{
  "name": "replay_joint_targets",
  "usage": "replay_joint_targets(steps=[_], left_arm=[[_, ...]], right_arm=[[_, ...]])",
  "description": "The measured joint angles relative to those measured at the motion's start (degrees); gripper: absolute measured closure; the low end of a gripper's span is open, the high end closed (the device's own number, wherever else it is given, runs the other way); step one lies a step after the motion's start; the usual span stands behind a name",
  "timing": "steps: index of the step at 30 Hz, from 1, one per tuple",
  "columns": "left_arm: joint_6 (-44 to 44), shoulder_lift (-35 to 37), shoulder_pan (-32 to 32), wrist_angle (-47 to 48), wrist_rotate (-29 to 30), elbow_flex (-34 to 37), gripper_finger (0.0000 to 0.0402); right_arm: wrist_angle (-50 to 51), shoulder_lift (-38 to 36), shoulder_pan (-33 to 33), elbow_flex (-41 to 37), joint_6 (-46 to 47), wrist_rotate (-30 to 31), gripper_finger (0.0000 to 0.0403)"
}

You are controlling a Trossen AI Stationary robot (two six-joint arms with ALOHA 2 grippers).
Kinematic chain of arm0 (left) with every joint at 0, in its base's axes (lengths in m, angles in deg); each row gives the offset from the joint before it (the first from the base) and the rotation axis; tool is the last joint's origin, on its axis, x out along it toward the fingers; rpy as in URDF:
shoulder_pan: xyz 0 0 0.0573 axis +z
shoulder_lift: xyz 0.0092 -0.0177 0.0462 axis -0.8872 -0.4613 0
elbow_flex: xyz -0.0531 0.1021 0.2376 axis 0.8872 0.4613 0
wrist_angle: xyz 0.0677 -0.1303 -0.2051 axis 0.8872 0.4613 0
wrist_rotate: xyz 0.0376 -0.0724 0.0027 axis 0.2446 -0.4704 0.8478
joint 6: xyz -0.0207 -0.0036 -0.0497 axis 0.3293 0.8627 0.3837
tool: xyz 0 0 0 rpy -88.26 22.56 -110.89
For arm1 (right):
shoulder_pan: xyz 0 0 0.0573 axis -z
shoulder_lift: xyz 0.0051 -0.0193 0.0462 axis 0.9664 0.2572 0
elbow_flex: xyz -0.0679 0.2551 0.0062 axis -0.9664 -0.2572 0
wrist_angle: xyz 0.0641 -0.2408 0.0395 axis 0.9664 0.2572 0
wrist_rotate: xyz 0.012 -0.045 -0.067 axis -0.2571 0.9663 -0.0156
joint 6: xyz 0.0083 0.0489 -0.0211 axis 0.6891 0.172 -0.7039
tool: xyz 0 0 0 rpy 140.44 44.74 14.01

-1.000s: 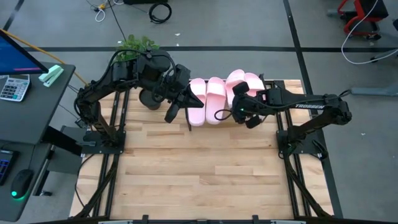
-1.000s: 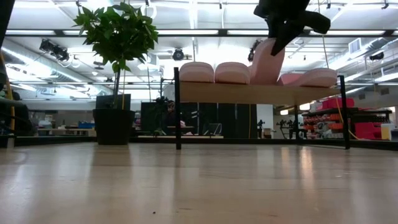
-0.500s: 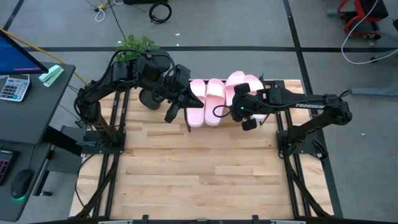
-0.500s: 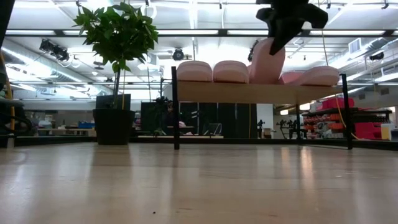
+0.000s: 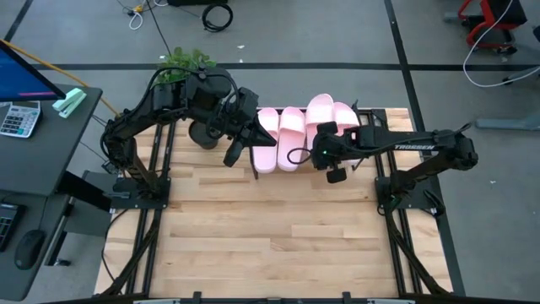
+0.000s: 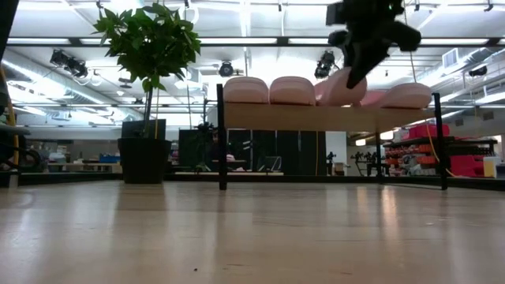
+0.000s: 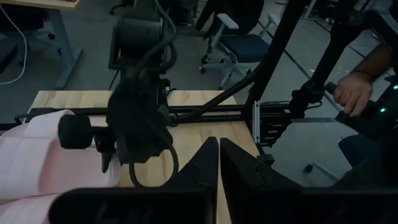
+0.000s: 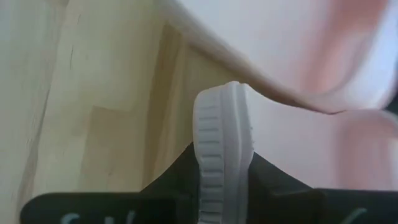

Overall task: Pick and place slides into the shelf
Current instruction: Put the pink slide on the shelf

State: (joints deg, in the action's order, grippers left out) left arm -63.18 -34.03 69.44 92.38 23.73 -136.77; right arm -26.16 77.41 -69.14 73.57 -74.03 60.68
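Observation:
Four pale pink slides sit side by side on the shelf [image 6: 316, 117] at the table's far middle. The first [image 5: 268, 139], second [image 5: 292, 135] and fourth [image 5: 346, 114] lie on its slanted board. The third slide [image 5: 319, 110] is tilted up [image 6: 343, 85], and my right gripper [image 5: 323, 143] is shut on it from the near right. My left gripper [image 5: 232, 154] hangs in the air by the shelf's left end, fingers shut [image 7: 217, 168] and touching nothing. My right gripper pinches the third slide's ribbed sole rim [image 8: 221, 149] between its two fingers, at the slide's near end. The fingers slant down from the table's near right side. The slide is tilted, near end raised, its far part down between the second and fourth slides.
A potted plant [image 5: 187, 63] stands on the table left of the shelf, behind my left arm. The wood tabletop [image 5: 270, 228] stretches toward the near edge. A desk with a calculator [image 5: 18, 118] is at the far left. A person's hand [image 7: 353, 93] shows beyond the table.
My right gripper has gone down and rolled, still shut on the third slide. The slide has tipped from standing steeply to lying flatter on the shelf between its neighbours.

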Motion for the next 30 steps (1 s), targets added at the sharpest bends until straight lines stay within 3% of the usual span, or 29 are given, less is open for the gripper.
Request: replay_joint_targets(steps=[7,19,30], left_arm=[[0.1,0.0,0.0,0.1,0.3,0.0,0.0386],[0.0,0.0,0.0,0.2,1.9,0.0,0.0383],[0.0,-0.1,0.0,0.2,3.4,0.0,0.0392]], right_arm=[[-3.5,-0.1,-0.1,-4.9,-0.3,0.5,0.033],[-3.2,-5.2,-1.9,0.9,1.8,3.4,0.0333],[-3.6,-10.1,-1.9,1.3,7.4,1.6,0.033]])
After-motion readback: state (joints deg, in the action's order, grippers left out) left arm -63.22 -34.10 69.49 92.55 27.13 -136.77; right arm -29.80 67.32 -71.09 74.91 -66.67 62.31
